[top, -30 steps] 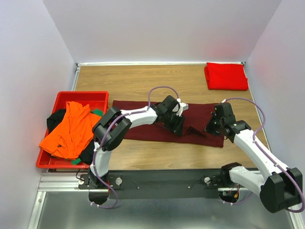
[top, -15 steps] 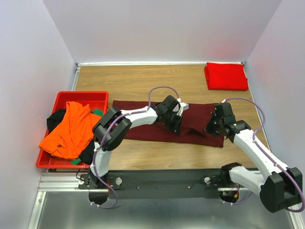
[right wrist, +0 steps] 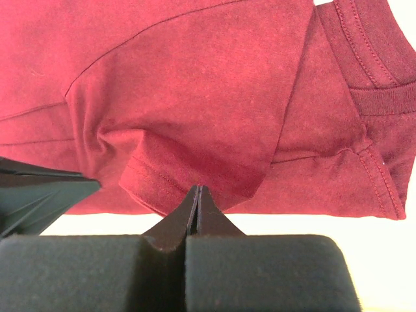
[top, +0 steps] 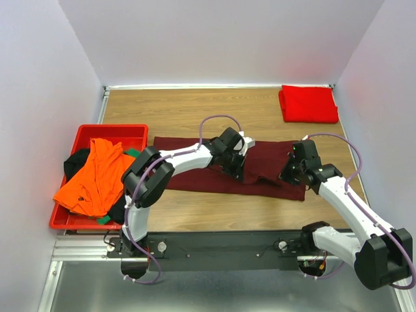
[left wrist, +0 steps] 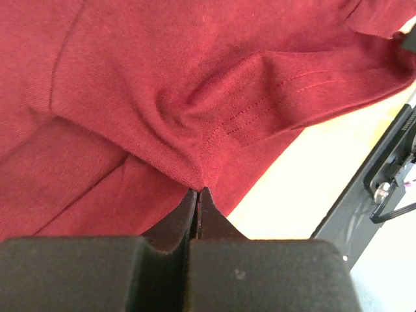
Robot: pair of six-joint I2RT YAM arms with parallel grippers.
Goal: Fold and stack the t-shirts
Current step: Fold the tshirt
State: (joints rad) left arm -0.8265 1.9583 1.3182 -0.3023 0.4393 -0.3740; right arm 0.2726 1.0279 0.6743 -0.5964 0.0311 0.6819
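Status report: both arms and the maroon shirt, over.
Left pincer shut on maroon shirt. Right pincer shut on it too. Shirt spread on table, bunched at both pinches. Folded red shirt far right corner, not in the way.

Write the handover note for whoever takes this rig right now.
Left gripper: shut, pinching a fold of the maroon t-shirt.
Right gripper: shut on a hemmed edge of it.
Done: red t-shirt lies folded at the far right corner.
The maroon t-shirt lies part-folded mid-table; orange, black and green t-shirts are heaped in the red tray.
Left: finish this fold, stack, then fold the tray's t-shirts.
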